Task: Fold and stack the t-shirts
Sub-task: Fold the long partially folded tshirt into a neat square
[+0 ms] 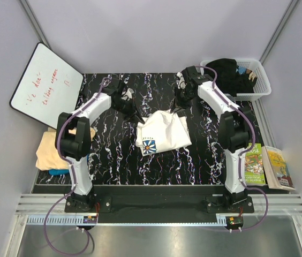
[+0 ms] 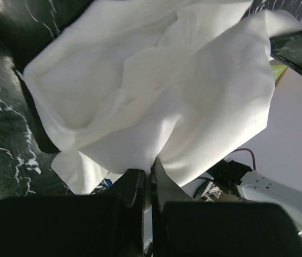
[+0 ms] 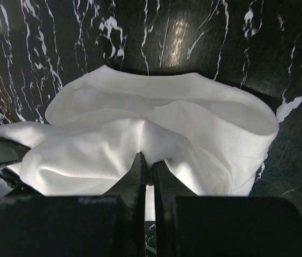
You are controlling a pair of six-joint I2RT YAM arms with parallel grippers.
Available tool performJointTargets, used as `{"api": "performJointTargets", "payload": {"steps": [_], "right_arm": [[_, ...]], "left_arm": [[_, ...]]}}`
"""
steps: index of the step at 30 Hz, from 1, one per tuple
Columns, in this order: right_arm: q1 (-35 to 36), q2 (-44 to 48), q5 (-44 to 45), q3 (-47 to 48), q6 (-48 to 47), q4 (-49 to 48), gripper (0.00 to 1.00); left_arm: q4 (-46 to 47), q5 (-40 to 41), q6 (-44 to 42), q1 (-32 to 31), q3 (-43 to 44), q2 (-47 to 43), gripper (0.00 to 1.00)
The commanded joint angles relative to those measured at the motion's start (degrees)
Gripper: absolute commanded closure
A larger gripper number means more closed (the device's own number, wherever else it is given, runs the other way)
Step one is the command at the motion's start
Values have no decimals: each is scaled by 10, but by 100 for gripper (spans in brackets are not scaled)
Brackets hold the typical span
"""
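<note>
The white t-shirt (image 1: 164,133) with a blue daisy print (image 1: 149,148) lies bunched in the middle of the black marbled table (image 1: 113,160). My left gripper (image 1: 140,119) is shut on its far left edge, the cloth (image 2: 156,91) pinched between the fingers. My right gripper (image 1: 179,110) is shut on its far right edge, a fold of white cloth (image 3: 151,139) between the fingers. Both hold the far edge a little above the table. A pale peach shirt (image 1: 52,150) lies at the left edge on top of a teal-blue one (image 1: 59,172).
A white basket (image 1: 261,80) with dark clothes stands at the back right. A whiteboard (image 1: 44,85) leans at the back left. Books (image 1: 266,166) lie at the right edge.
</note>
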State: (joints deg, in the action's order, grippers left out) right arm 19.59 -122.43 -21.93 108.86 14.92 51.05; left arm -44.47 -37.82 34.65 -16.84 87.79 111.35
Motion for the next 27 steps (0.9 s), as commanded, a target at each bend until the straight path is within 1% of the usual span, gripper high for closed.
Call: {"api": "performJointTargets", "payload": {"steps": [1,2,3,4,5,6,8,9,10,11,12,13,14,16,18,19,20,21,22,23,24,25,26,27], "right_arm": [[-20,-38,37,69,23,15,97],[-22,-46,46,76,27,31,97],[-23,-52,53,82,26,36,97],[-24,-62,62,93,25,41,97],[-25,-67,66,98,25,53,96],[-25,-71,70,103,23,57,91],[-25,-79,79,117,23,70,71],[-25,-72,85,122,21,70,55],[-25,-65,92,120,20,71,44],[-26,-55,98,117,18,70,39],[-25,-34,108,113,17,69,29],[-25,-22,111,111,16,67,28],[-25,-9,116,109,16,64,24],[-25,27,117,98,15,53,19],[-25,60,85,78,16,40,18],[-25,68,69,69,19,24,19],[-25,73,32,52,21,17,20],[-26,76,17,43,25,13,22],[-25,76,9,34,37,7,23],[-25,73,2,14,44,6,24],[-26,69,1,2,56,8,24],[-26,67,0,-10,62,6,24],[-26,68,1,-38,67,7,24],[-27,71,3,-50,71,7,24]], "left_arm": [[-4,-36,6,31,69,57,79],[-16,-34,4,35,77,67,62],[-22,-31,3,37,84,75,24],[-29,-27,3,43,94,83,5],[-35,-19,2,45,94,84,1],[-37,-17,2,47,94,75,1],[-41,2,-1,51,89,58,1],[-43,8,-4,52,85,37,1],[-44,24,-5,52,80,24,1],[-44,29,-6,51,75,10,1],[-44,35,-10,49,70,-17,1],[-41,46,-21,47,67,-30,1],[-40,47,-27,45,65,-41,1],[-30,50,-41,36,61,-69,1],[-12,44,-47,21,49,-90,1],[10,24,-45,16,44,-91,1],[19,14,-42,10,36,-90,2],[26,4,-41,-2,35,-85,12],[32,-7,-38,-8,35,-78,37],[33,-10,-35,-14,35,-62,60],[33,-11,-32,-24,34,-55,79],[35,-9,-21,-28,31,-49,90],[36,-12,-16,-32,22,-36,94],[36,-15,-12,-34,15,-32,91]]}}
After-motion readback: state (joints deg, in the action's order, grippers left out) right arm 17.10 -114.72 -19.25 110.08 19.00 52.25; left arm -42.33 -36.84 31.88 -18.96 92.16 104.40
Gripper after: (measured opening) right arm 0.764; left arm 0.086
